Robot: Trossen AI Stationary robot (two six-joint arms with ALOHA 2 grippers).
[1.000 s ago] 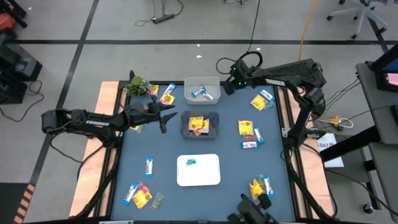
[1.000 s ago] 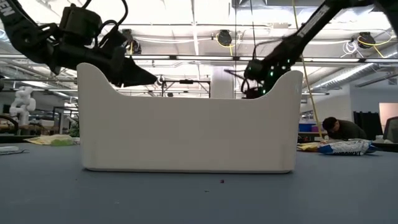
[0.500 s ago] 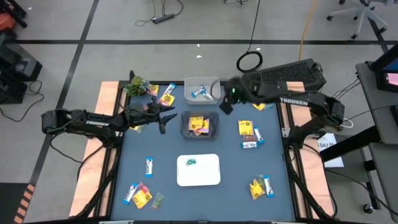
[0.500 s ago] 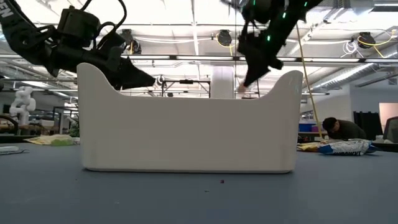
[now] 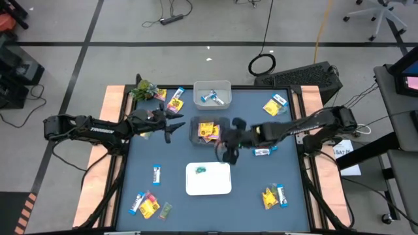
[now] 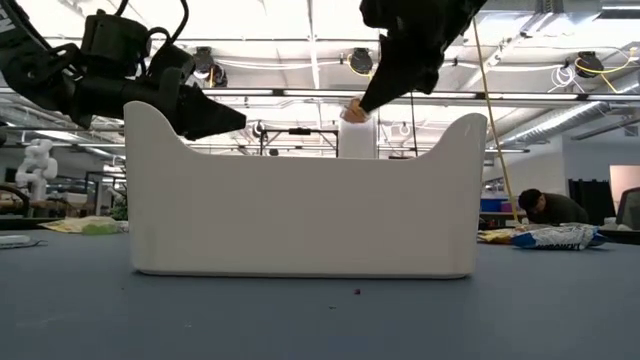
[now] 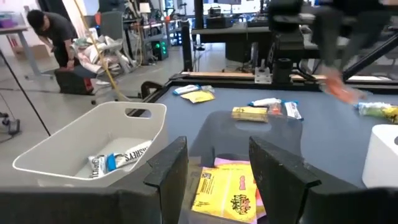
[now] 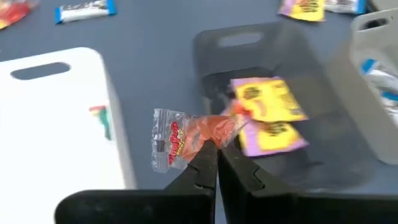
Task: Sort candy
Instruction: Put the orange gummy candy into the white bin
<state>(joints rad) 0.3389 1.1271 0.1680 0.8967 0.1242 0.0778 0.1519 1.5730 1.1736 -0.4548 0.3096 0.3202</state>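
My right gripper [image 8: 215, 155] is shut on a red candy [image 8: 186, 134] in a clear wrapper. In the high view the right gripper [image 5: 228, 154] hangs between the dark bin [image 5: 225, 122], which holds yellow packets, and the white bin [image 5: 209, 189], which holds a green piece. In the low view the candy [image 6: 351, 110] shows above the white bin's rim [image 6: 300, 155]. My left gripper [image 5: 175, 124] stands open at the dark bin's left side; its fingers [image 7: 177, 168] frame the yellow packets [image 7: 227, 190] and touch nothing. My right gripper pinches the red candy by one end of its wrapper [image 8: 212, 134] between the two fingers, only at their free ends. The fingers slant downward from the table's right side. The candy sticks out past the fingertips, lifted clear of the table and the bins.
A light bin [image 5: 212, 93] with blue-and-white bars stands at the far edge. Loose candy lies at the far right [image 5: 275, 106], near right [image 5: 272, 196], near left [image 5: 146, 204], and far left [image 5: 175, 100]. A blue bar [image 5: 157, 173] lies alone. A green leafy thing [image 5: 144, 89] sits at the far left corner.
My right gripper has swept from the far edge beside the light bin toward the table's middle and near side, rolling as it went and rising a little. It now hangs between the dark bin and the white bin, and the candy has come along at its fingertips.
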